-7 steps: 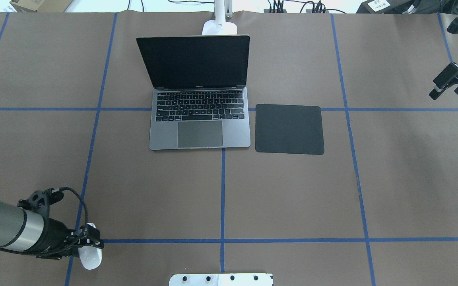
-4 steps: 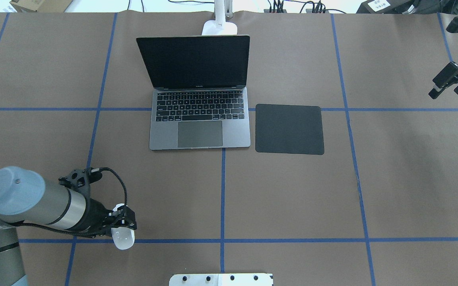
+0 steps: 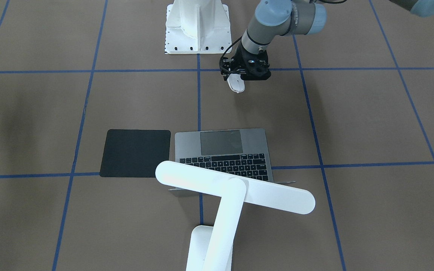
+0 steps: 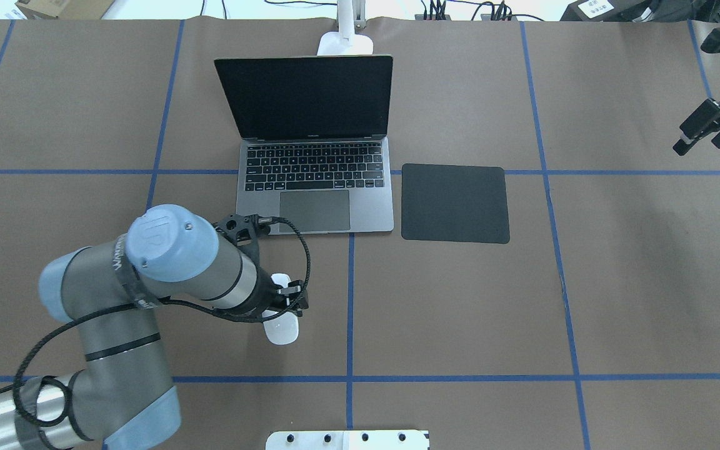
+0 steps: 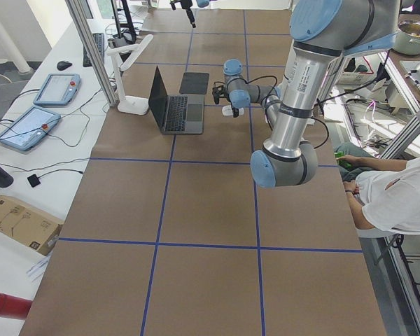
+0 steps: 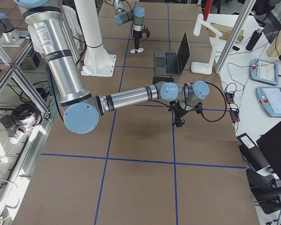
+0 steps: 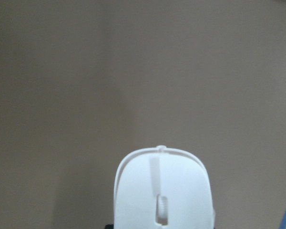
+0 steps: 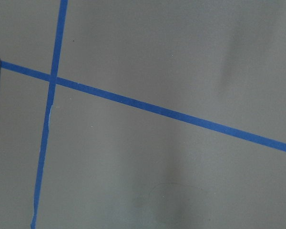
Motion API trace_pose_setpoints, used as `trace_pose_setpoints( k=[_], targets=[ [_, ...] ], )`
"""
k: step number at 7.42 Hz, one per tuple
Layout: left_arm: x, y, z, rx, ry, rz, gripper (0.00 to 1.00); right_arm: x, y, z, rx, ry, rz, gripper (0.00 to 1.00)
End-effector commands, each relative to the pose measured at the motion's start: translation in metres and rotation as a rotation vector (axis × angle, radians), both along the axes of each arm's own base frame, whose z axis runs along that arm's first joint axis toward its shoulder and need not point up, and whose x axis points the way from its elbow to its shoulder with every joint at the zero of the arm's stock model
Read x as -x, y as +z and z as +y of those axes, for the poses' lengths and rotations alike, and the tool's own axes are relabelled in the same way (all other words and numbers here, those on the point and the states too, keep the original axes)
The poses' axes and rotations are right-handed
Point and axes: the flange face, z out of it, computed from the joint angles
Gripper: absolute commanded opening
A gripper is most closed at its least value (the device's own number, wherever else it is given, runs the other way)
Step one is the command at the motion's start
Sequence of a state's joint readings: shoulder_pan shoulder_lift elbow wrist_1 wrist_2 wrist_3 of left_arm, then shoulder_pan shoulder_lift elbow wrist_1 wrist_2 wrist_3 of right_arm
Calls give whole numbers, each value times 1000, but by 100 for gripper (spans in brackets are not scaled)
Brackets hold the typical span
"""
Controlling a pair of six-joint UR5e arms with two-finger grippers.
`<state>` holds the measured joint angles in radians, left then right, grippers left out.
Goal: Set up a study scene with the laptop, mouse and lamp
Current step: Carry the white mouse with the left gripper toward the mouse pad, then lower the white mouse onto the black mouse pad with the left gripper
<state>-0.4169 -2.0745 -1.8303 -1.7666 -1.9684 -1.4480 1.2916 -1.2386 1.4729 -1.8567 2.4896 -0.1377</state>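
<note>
My left gripper (image 4: 285, 305) is shut on the white mouse (image 4: 282, 331) and holds it above the brown table, in front of the laptop's left front corner. The mouse also shows in the front view (image 3: 236, 85) and fills the bottom of the left wrist view (image 7: 159, 191). The grey laptop (image 4: 372, 212) stands open with a dark screen at the table's middle back. The white lamp's base (image 4: 345, 44) is behind it; its bar head (image 3: 236, 186) is up behind the laptop. My right gripper (image 4: 697, 134) is open and empty at the far right edge.
A thin black square mat (image 4: 455, 203) lies just right of the laptop. The white bolted pedestal (image 4: 347, 439) is at the near table edge. Blue tape lines (image 4: 350, 300) cross the brown table cover. An operator (image 5: 395, 203) sits beside the table.
My left arm has carried the mouse from the near left corner to the right and farther out, toward the laptop's front. The right gripper has barely moved.
</note>
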Motion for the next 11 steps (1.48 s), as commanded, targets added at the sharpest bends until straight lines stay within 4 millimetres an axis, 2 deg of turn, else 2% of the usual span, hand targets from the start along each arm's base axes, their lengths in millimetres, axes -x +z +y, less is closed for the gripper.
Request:
trace_pose_setpoints(
  k=[1, 3, 4, 6, 7, 8, 9, 11],
  targets=[
    [-64, -58, -45, -88, 11, -12, 22, 0, 5, -2, -14, 0, -1, 99],
    [-133, -118, -88, -145, -9, -58, 22, 0, 5, -2, -13, 1, 0, 99],
    [-161, -139, -104, -145, -15, -82, 22, 1, 4, -3, -8, 5, 1, 99],
    [-200, -172, -138, -218, -22, -116, 22, 1, -2, -6, -7, 14, 2, 99],
    [-214, -171, -147, -239, -40, -110, 22, 2, -4, -7, 9, 28, 5, 99],
    [-232, -183, -158, -257, -58, -104, 21, 2, -7, -8, 6, 30, 4, 99],
    [-237, -190, -163, -270, -71, -100, 21, 2, -8, -9, 7, 31, 5, 99],
    [-244, -189, -166, -285, -85, -106, 22, 3, -10, -10, 8, 34, 2, 99]
  ],
)
